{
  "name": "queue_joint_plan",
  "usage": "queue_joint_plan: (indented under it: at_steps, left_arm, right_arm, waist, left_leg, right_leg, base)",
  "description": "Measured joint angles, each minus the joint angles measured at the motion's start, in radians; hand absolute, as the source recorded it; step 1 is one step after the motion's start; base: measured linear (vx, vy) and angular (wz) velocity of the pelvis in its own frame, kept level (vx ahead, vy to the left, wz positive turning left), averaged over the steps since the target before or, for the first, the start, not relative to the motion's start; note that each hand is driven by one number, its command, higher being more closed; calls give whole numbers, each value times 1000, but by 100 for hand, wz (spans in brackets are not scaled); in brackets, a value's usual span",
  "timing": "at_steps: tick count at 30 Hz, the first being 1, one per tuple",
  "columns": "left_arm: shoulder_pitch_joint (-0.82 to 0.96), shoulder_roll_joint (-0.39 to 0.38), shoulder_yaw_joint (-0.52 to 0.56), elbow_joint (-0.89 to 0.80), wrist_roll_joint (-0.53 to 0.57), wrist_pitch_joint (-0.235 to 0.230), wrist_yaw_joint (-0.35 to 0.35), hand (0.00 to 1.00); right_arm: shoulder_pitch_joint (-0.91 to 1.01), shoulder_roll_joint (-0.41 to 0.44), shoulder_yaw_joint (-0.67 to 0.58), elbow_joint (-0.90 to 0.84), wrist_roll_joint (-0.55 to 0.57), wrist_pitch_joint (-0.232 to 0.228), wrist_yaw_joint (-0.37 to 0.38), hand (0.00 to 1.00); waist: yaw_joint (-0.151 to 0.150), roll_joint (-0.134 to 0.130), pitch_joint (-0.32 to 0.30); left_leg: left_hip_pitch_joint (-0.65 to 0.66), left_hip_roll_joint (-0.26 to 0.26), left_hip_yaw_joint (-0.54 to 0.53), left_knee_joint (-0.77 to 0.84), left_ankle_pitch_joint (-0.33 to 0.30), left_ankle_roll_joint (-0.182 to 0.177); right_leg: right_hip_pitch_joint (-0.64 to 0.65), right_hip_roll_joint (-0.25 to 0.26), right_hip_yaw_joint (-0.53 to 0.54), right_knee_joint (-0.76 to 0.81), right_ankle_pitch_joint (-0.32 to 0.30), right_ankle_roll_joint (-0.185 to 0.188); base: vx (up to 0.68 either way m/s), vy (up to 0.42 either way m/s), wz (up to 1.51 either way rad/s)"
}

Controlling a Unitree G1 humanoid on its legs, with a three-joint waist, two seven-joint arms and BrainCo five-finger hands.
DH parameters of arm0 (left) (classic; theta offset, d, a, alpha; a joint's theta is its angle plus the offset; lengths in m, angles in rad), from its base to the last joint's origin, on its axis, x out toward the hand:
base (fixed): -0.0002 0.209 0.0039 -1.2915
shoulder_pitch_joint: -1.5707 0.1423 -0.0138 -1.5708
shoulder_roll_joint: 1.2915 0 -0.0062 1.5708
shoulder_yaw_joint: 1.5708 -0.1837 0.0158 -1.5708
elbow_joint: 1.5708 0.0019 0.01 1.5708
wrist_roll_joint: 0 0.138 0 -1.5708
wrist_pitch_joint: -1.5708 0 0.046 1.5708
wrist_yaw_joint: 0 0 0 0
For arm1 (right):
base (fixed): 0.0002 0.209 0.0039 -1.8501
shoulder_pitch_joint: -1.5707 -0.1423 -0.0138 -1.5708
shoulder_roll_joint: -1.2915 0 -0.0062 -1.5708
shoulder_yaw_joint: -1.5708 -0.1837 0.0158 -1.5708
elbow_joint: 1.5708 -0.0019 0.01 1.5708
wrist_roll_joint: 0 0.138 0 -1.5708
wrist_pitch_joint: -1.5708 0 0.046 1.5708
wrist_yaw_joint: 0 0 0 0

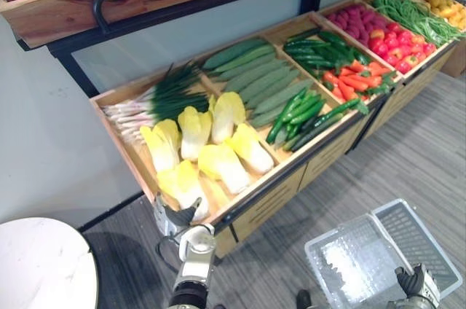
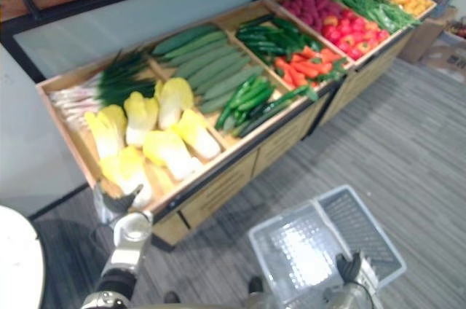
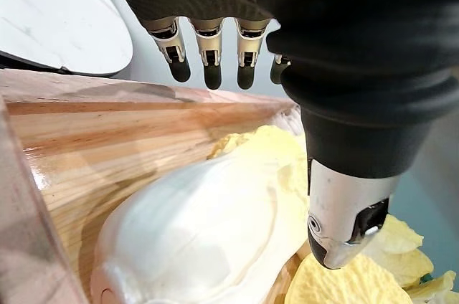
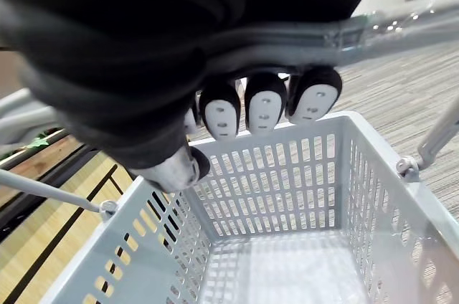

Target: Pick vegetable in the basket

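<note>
Several pale yellow cabbages (image 1: pixel 218 141) lie in the front left compartment of the wooden vegetable stand (image 1: pixel 255 200). My left hand (image 1: pixel 178 214) is at that compartment's front corner, open, fingers (image 3: pixel 208 46) straight just above the nearest cabbage (image 3: pixel 208 232) and not closed on it. A grey plastic basket (image 1: pixel 382 251) hangs low over the floor at the right, with nothing in it. My right hand (image 1: pixel 415 280) is shut on the basket's metal handle (image 4: pixel 387 28), fingers (image 4: pixel 262 107) curled round it above the slotted wall (image 4: pixel 287 182).
Behind the cabbages lie spring onions (image 1: pixel 156 98), cucumbers (image 1: pixel 255 76), green peppers (image 1: pixel 298 116), carrots (image 1: pixel 353 76) and tomatoes (image 1: pixel 397 47). An upper shelf (image 1: pixel 65 10) with red fruit overhangs the stand. A white round table (image 1: pixel 40 265) stands at the lower left.
</note>
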Motion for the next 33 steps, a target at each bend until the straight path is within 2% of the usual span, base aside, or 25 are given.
queue_joint_plan:
  at_steps: [17,33]
  left_arm:
    - [-2,0,-9,-75,4,1,-5,0]
    - [-16,6,-17,57,2,1,-2,0]
  right_arm:
    - [-1,0,3,3,-1,0,-13,100]
    - [5,0,10,3,-1,-3,-14,100]
  waist:
    - [0,0,0]
    - [-11,-6,1]
  left_leg:
    - [0,0,-1,0,0,0]
    - [1,5,22,0,-4,-6]
  right_leg:
    - [0,0,-1,0,0,0]
    - [-10,6,21,-7,2,-2]
  base:
    - [0,0,0]
    - [1,0,-4]
